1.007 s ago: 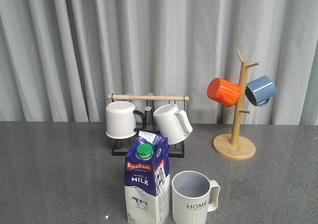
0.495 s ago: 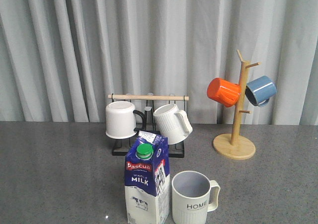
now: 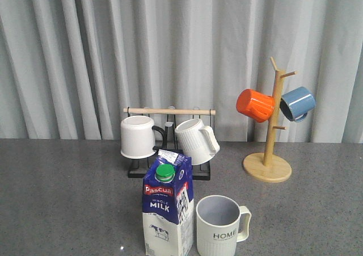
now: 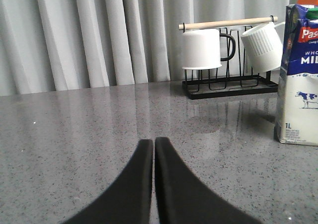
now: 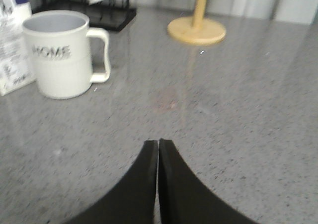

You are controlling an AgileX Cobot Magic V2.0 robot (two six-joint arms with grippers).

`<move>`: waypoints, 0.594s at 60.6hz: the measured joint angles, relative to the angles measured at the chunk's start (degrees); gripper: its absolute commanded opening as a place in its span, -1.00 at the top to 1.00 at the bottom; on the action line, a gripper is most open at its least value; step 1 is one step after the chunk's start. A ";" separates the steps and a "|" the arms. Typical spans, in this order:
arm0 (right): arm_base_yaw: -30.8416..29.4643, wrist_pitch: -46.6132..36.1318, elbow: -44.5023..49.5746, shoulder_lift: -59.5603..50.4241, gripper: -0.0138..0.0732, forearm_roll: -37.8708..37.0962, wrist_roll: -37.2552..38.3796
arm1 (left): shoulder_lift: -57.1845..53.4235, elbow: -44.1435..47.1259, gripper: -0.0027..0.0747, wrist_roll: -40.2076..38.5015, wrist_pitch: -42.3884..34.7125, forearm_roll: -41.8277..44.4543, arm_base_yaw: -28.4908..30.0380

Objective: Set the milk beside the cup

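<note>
- The milk point(image 3: 167, 208) stands upright at the lower centre of the front view, just beside the cup point(image 3: 219, 226), on its left.
- Judging by that, the placing looks done; nothing seems left.
- The left pincer point(image 4: 153, 143) and right pincer point(image 5: 158, 143) are both closed, empty, low over bare tabletop point(image 3: 62, 199).

One milk carton point(image 3: 166, 206) stands on the tabletop point(image 3: 62, 193). There are five mugs: a cream HOME cup point(image 3: 220, 226), two white mugs point(image 3: 138, 135) point(image 3: 195, 139), one orange mug point(image 3: 254, 105) and one blue mug point(image 3: 297, 103). One black rack point(image 3: 169, 170) and one wooden mug tree point(image 3: 269, 135) complete the count.
</note>
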 measured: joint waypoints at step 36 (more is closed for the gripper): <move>-10.61 -10.87 11.93 -17.31 0.69 -0.76 2.86 | 0.00 0.00 0.95 0.00 0.00 0.00 0.06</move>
